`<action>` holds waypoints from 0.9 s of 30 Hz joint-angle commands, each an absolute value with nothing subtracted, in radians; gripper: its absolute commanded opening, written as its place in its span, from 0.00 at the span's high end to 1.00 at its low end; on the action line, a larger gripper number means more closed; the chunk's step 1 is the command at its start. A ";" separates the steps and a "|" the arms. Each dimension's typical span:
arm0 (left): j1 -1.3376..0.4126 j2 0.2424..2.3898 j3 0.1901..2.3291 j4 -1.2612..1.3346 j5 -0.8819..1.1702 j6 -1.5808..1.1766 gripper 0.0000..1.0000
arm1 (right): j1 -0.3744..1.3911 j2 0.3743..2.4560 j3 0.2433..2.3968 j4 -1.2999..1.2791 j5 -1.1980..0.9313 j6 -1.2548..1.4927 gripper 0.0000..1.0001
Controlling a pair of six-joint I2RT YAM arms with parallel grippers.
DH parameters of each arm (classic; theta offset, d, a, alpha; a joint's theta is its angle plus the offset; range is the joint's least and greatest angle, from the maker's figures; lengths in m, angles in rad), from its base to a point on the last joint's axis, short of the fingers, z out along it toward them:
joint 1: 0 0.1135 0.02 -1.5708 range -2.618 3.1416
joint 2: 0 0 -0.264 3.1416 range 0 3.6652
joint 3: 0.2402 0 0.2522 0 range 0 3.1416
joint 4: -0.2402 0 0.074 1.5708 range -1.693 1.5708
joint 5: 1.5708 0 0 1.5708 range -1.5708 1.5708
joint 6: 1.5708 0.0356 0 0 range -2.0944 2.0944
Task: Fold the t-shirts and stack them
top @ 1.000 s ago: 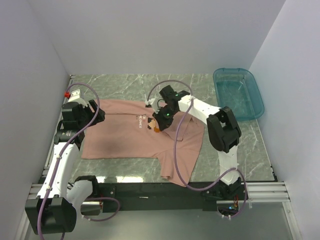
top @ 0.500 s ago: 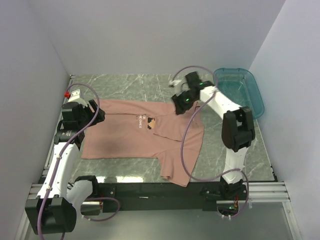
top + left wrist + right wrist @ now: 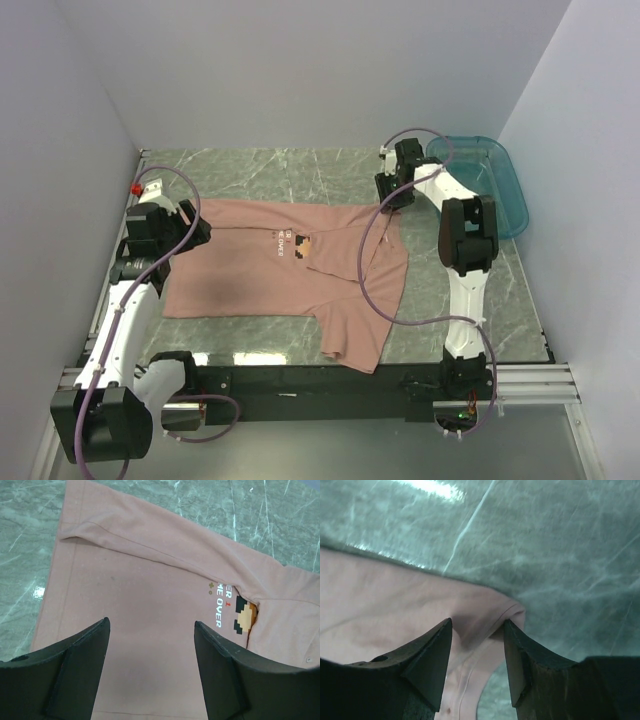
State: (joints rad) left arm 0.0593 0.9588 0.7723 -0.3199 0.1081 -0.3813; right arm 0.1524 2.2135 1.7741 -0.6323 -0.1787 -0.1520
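A green marbled table (image 3: 250, 165) with a dusty pink shirt (image 3: 260, 275) spread across its middle.
The short-sleeved shirt lies mostly flat, its far edge folded over in a long crease and one sleeve pointing toward the near edge. A teal bin (image 3: 478, 185) sits at the far right. The left gripper (image 3: 152, 625) hovers over the shirt's left side, jaws apart, holding nothing. The right gripper (image 3: 477, 622) is at the shirt's far right corner, jaws apart either side of the cloth tip. On the chest is a small orange-brown pixel print (image 3: 245, 612) with white text, partly under a fold.

left arm (image 3: 122, 310): bent, jaws apart | right arm (image 3: 462, 245): stretched far forward, jaws apart
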 commanded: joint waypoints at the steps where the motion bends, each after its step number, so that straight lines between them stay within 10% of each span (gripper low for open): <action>1: 0.058 0.963 0.773 -0.291 0.106 -0.377 0.27 | 0.141 2.246 1.873 -0.626 -0.161 -0.110 0.47; 4: 0.058 0.965 0.773 -0.290 0.106 -0.379 0.27 | 0.141 2.282 1.910 -0.641 -0.135 -0.110 0.49; 12: 0.060 0.971 0.773 -0.288 0.106 -0.380 0.27 | 0.124 2.281 1.937 -0.607 -0.002 -0.133 0.98; 27: 0.202 1.259 0.833 -0.192 0.255 -0.543 0.44 | 0.106 2.368 2.072 -0.603 0.072 -0.183 0.99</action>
State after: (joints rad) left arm 0.1867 1.1870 0.7811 -0.2546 0.1936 -0.4736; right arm 0.1150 2.3444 2.0300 -0.6201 0.0463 -0.1574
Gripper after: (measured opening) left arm 0.570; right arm 0.012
